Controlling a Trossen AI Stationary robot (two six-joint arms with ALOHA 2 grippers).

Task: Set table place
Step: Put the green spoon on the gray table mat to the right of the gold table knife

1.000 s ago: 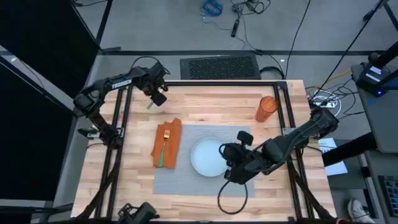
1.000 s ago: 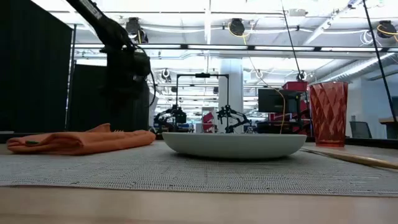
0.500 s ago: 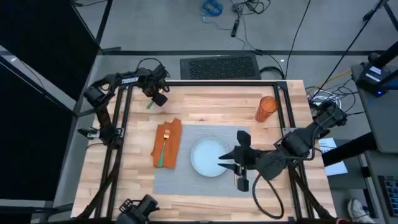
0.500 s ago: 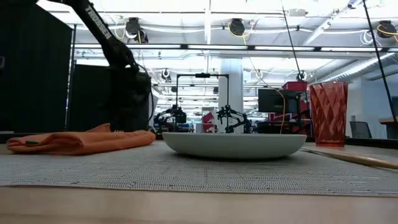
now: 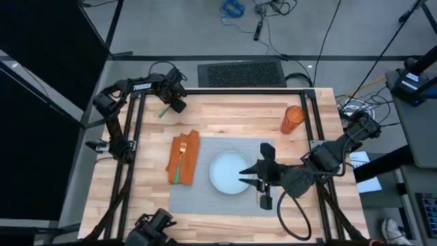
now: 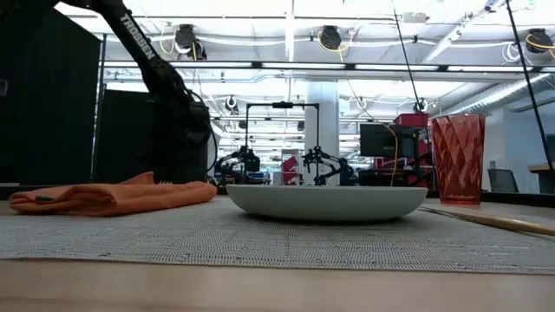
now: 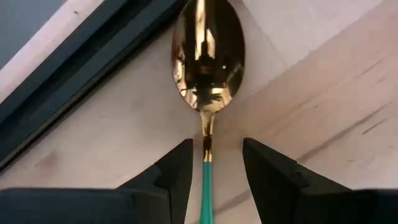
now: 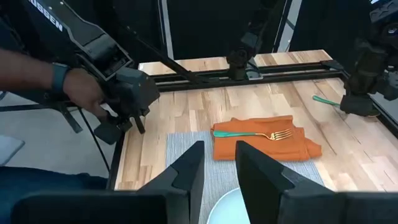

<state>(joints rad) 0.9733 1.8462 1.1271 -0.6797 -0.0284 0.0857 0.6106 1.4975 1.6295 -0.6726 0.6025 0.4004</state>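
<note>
A spoon [image 7: 207,56] with a gold bowl and a green handle lies flat on the table [image 5: 225,119] near its far left corner. My left gripper [image 7: 216,146] is open low over it, one finger on each side of the neck, not touching. On the grey placemat [image 5: 205,198] rests the pale plate [image 5: 229,172]. My right gripper [image 5: 244,175] is open with nothing between its fingers, by the plate's right rim. Left of the plate an orange napkin [image 5: 183,157] overlaps the placemat's left edge and carries a gold fork [image 8: 255,133] with a green handle.
An orange tumbler [image 5: 292,119] stands at the far right of the table. In the low view a thin gold rod [image 6: 486,221] lies on the placemat to the plate's right. A black frame [image 5: 246,90] edges the table. A person's hand [image 8: 81,87] grips a control arm beyond it.
My left gripper has come down toward the spoon at the far left corner, its elbow swinging. My right arm has changed its pose and straightened out toward the table's right edge, with its gripper staying by the plate's right rim. The spoon has shifted slightly; plate, napkin and fork have kept still.
</note>
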